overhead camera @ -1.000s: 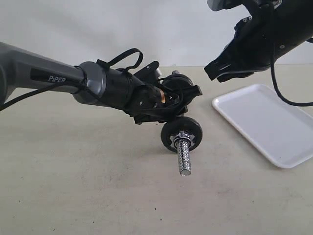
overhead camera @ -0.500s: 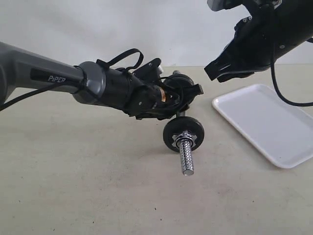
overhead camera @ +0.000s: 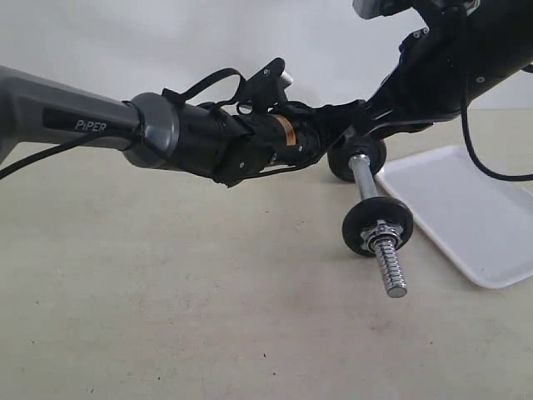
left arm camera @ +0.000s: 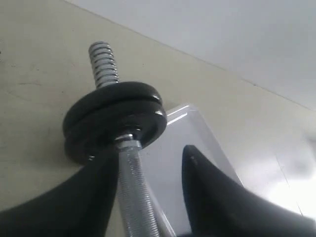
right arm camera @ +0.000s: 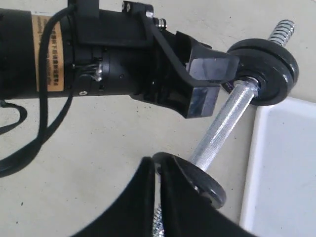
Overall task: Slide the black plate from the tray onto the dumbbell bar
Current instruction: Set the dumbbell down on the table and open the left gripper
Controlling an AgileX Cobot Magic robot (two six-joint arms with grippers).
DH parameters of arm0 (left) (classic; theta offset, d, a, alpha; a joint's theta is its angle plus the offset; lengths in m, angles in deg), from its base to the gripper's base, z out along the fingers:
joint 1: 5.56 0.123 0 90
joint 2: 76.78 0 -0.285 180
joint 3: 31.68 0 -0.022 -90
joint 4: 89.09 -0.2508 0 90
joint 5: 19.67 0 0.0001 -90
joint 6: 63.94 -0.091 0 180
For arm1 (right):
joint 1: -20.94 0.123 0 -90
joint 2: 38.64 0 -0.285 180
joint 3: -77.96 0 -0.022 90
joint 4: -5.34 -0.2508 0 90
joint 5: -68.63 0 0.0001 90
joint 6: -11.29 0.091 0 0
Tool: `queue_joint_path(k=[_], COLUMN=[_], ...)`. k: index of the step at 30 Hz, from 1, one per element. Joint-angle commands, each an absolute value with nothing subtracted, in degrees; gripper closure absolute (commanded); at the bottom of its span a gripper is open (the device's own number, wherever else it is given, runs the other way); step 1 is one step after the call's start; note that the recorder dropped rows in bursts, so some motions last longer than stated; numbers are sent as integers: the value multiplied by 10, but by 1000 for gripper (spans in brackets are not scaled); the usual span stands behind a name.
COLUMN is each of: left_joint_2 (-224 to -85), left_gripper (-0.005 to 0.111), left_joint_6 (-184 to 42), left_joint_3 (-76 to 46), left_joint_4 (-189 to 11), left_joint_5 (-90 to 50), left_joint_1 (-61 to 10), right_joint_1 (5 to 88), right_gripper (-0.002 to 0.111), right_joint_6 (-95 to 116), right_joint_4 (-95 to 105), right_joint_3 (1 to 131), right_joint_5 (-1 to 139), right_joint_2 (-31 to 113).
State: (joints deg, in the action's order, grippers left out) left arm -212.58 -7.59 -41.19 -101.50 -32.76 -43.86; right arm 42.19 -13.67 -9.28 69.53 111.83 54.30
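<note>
Over to the right has gone the bar (overhead camera: pixel 364 179). A second ago it was in the middle of the table (overhead camera: pixel 166 317), and now it is just beside the white tray (overhead camera: pixel 466 217). The left arm has stretched out with it.

One black plate, the near plate (overhead camera: pixel 377 227), sits on the end of the bar closest to us. A silver nut is in front of it, and the bumpy screw end sticks out past that. In the left wrist view the far end looks like two discs pressed together. The far plate (overhead camera: pixel 356 158) sits on that end of the bar, close to the tray's corner. I cannot tell which of them is the plate from the tray.

The left claw (left arm camera: pixel 150 158) is partly wide. Its two fingers stand on each side of the smooth middle of the bar. One finger is right by the bar, and a gap shows next to the other one.

The right claw (right arm camera: pixel 157 165) is closed tight and holds nothing. Its tips are well above the bar.
</note>
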Motion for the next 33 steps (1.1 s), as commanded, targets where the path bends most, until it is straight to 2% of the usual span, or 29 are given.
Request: queue_joint_path(k=[1,16,21,24,28,33], left_joint_2=[-2124,-2124,-2121,-2111,-2087,-2036], left_gripper=[67,67,68,77,101,102], left_joint_6=[-79,-79,-79,-79,-79,-96], left_joint_3=[-413,-413,-413,-413,-413,-413], left_joint_4=[-1019,-1022,-1049,-1088,-1156,-1226], left_joint_5=[-331,-327,-273,-224,-174,-100], left_joint_1=[-441,-441,-441,-441,-441,-441], right_joint_1=[419,419,419,419,419,419], right_gripper=[109,109,109,109,109,109], right_joint_6=[-141,-141,-141,-141,-141,-141], right_joint_4=[-91,-90,-89,-86,-86,-84], right_joint_3=[695,695,695,695,695,695], right_joint_5=[1119,1119,1119,1117,1117,1116], right_joint_2=[536,536,536,536,536,523])
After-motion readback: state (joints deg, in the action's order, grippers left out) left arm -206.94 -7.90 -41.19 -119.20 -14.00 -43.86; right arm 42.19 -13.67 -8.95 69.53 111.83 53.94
